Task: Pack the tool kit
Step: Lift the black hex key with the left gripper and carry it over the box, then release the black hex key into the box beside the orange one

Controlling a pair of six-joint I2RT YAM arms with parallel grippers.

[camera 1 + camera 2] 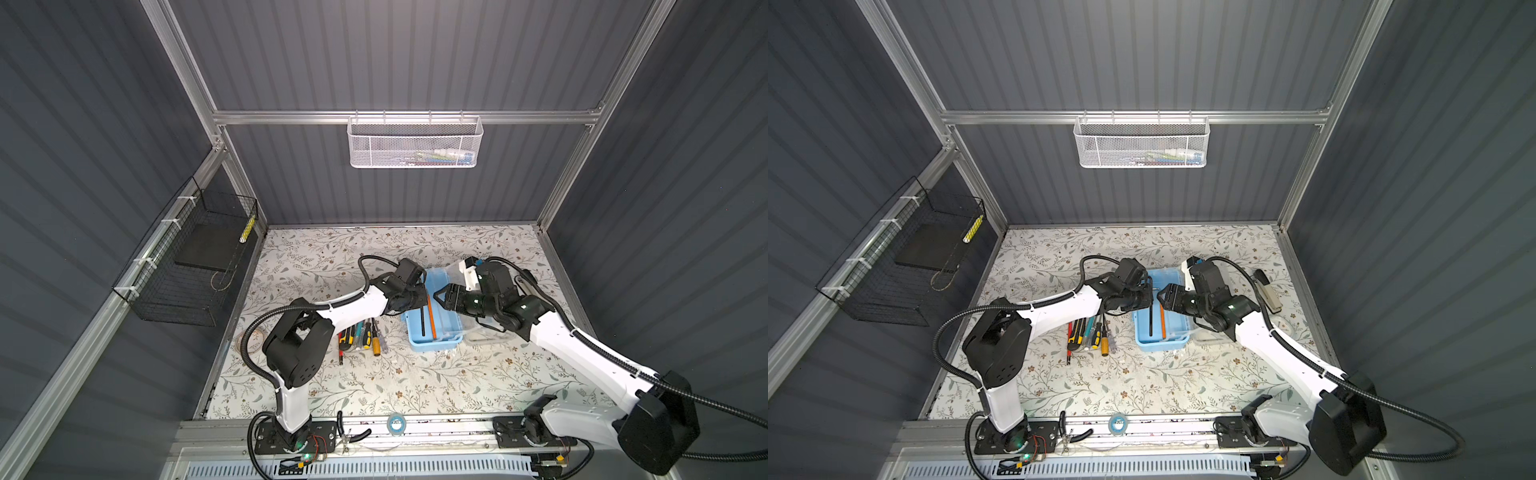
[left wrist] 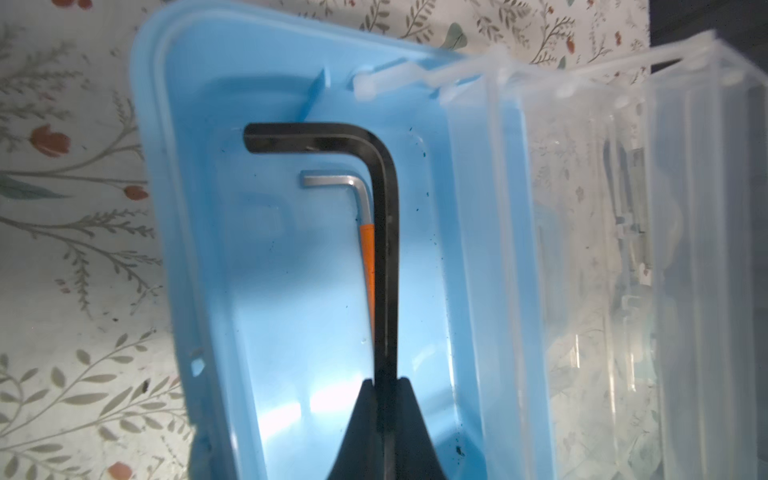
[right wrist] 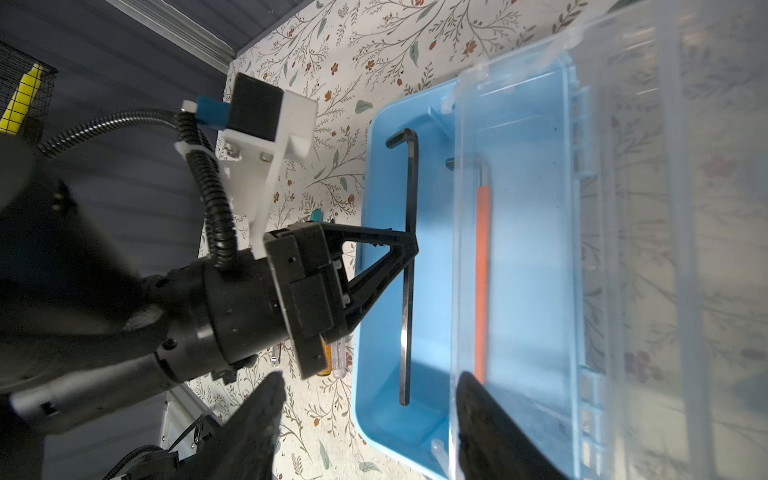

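1. The tool kit (image 1: 434, 341) sits open in the middle of the floral table (image 1: 374, 382), between the two arms. Its clear lid (image 2: 623, 249) is swung out flat on the right arm's side.
2. In the blue tray lies an orange-sleeved hex key (image 2: 368, 257). A black hex key (image 2: 384, 249) runs alongside it, its long shank pinched in the left gripper (image 2: 386, 399). I cannot tell whether it rests on the tray floor yet.
3. The right gripper (image 3: 370, 376) hovers over the case with its fingers spread, holding nothing that I can see.
4. Packing looks barely begun. A row of screwdrivers and other hand tools (image 1: 361, 336) lies on the table just beside the case, on the left arm's side. After those, the lid needs closing and latching.
5. The white mesh basket (image 1: 415, 145) on the back wall holds a few items too small to name. The black wire basket (image 1: 187, 270) on the side wall holds a dark flat slab and a yellow piece.
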